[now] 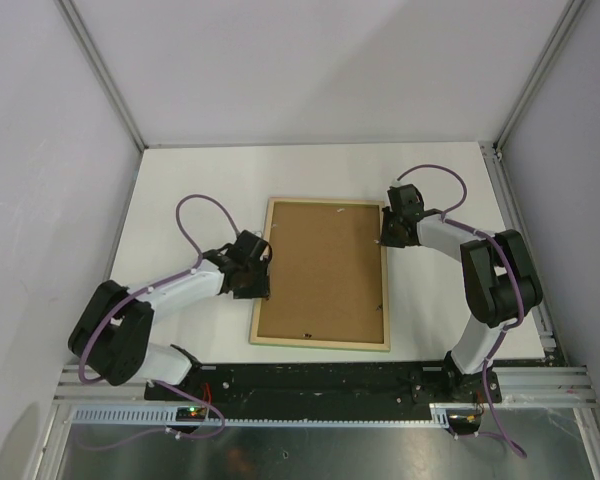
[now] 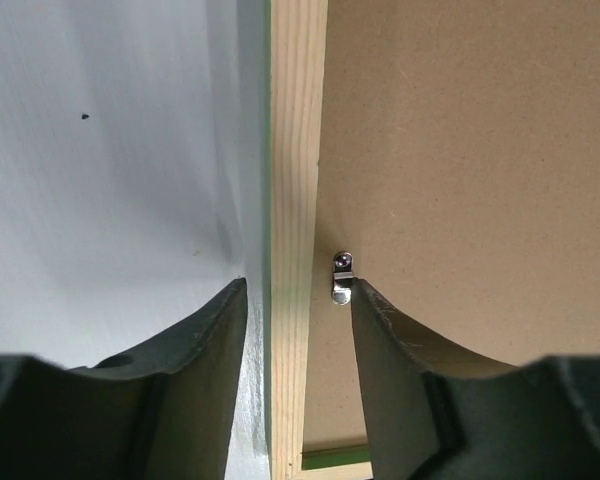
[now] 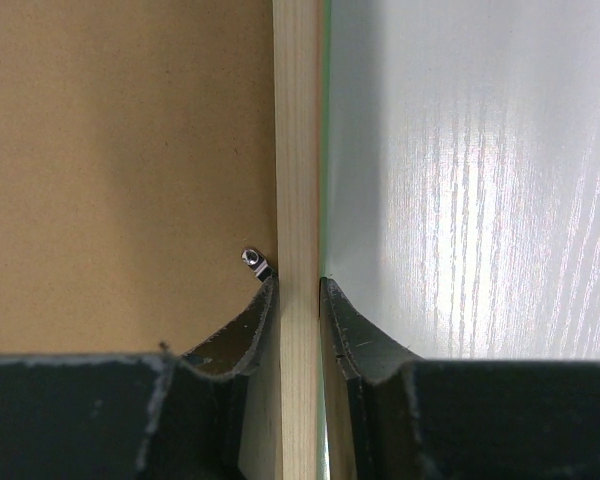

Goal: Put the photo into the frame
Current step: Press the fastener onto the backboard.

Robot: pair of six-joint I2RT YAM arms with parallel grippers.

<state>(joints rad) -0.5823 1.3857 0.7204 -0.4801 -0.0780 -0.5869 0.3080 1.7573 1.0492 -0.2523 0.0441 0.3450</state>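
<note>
The frame [image 1: 320, 343] lies face down in the middle of the table, pale wood upward, with a green edge showing. A plain brown backing board [image 1: 323, 270] fills it. The photo is hidden. My left gripper [image 1: 263, 272] straddles the left rail [image 2: 297, 150]. It stands open [image 2: 300, 285], with a gap on each side of the wood. Its inner finger [image 2: 400, 360] sits against a small metal clip [image 2: 342, 278]. My right gripper [image 1: 385, 232] is shut [image 3: 298, 282] on the right rail [image 3: 298, 120], both fingers tight against the wood beside another clip [image 3: 254, 260].
The white table [image 1: 200, 180] is walled at the back and on both sides. A black mounting rail [image 1: 320, 380] runs along the near edge. Purple cables loop above both wrists.
</note>
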